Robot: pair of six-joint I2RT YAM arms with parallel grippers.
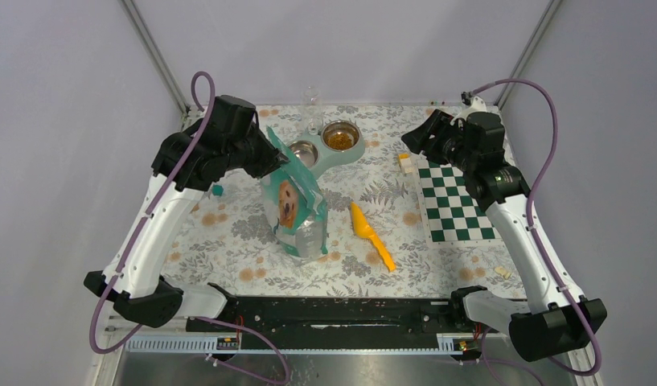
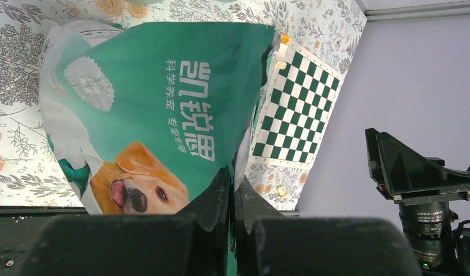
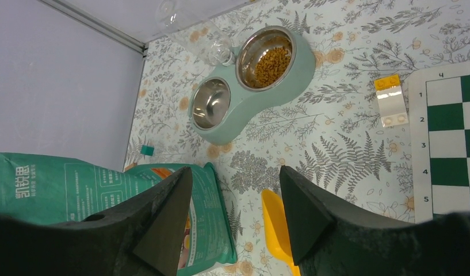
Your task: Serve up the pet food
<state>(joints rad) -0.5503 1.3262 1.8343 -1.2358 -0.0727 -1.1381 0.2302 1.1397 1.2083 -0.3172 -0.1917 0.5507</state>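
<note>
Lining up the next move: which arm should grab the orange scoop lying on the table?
Right. The right gripper is open and free, and the scoop lies on its side of the bag. The left gripper is shut on the bag's top edge, so it is occupied.

White links [image 1: 160,225], blk joints [image 1: 478,137] + bases [image 1: 148,304], purple cables [image 1: 554,121], blk wedge-shaped gripper fingers [image 3: 163,224]
</note>
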